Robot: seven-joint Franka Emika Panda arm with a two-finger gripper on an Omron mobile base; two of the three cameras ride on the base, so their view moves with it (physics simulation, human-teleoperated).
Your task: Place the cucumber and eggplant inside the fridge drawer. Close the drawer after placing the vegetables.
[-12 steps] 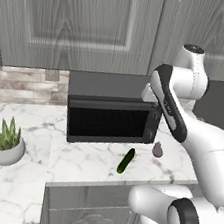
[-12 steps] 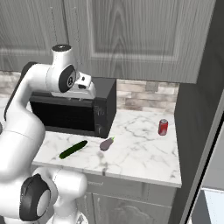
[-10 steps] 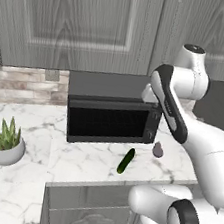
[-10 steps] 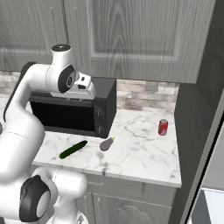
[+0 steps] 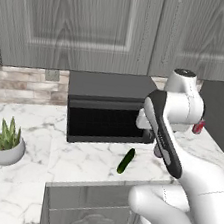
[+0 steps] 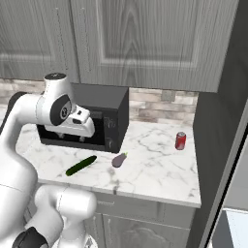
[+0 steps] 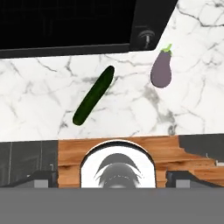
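from the camera on my hand i look down on the near counter edge: the cucumber (image 7: 93, 101) lies flat and slanted on the marble, a slim dark green cylinder with rounded ends, and the eggplant (image 7: 161, 70) lies apart from it toward the microwave's knob side, plump, dull purple, with a small green stem. nothing sits between my fingers; my claw (image 6: 71, 139) hangs spread wide in front of the microwave door, above the counter, holding nothing.

the right base view shows both vegetables, the cucumber (image 6: 81, 165) near the front edge and the eggplant (image 6: 118, 160) just past it toward the open stretch of counter. in the left base view the cucumber (image 5: 126, 161) is plain to see, but my forearm covers the spot where the eggplant lies.

the counter (image 6: 160, 167) is white marble with grey veins, over grey wood-grain lower cabinets. the microwave (image 5: 107, 108) is a matte black box set back toward the brick backsplash (image 6: 155, 107). a red soda can (image 6: 180, 140) stands upright well to the far side of the eggplant; the left base view adds a spiky green plant in a round pale pot (image 5: 4, 143) at the other end. tall grey panelled cabinet doors (image 5: 86, 22) fill the wall above.
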